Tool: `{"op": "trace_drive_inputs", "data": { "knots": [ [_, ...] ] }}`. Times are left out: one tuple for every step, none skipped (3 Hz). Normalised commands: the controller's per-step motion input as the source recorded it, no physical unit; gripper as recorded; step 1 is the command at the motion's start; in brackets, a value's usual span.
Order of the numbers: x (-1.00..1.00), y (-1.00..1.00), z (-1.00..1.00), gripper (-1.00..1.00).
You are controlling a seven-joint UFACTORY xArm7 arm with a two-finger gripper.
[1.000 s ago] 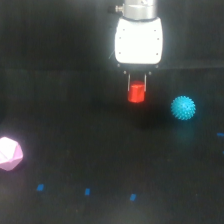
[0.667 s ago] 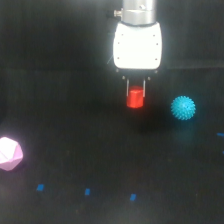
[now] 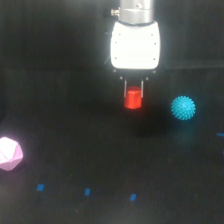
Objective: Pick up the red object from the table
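A: What lies far off to the exterior view's left of the hand?

B: A pink polyhedron (image 3: 10,153), low on the black table (image 3: 65,100), well apart from the hand. Blue tape marks (image 3: 87,191) sit below the hand, nearer the bottom edge. Nothing here is a container.

A: And the hand itself?

B: The hand (image 3: 133,93) hangs straight down from a white housing (image 3: 135,45), its two thin fingers (image 3: 125,89) closed in on the red object (image 3: 133,98), one on each side. The red object sits between them; a dim shadow shows on the table below it.

A: To the exterior view's right?

B: A teal spiky ball (image 3: 183,107), near the hand, slightly lower, not touching.
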Motion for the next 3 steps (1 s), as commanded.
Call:
{"op": "trace_drive_inputs", "data": {
  "knots": [
    [0.21, -0.53, 0.17, -1.0],
    [-0.47, -0.44, -0.24, -1.0],
    [0.13, -0.22, -0.28, -0.98]
  ]
}}
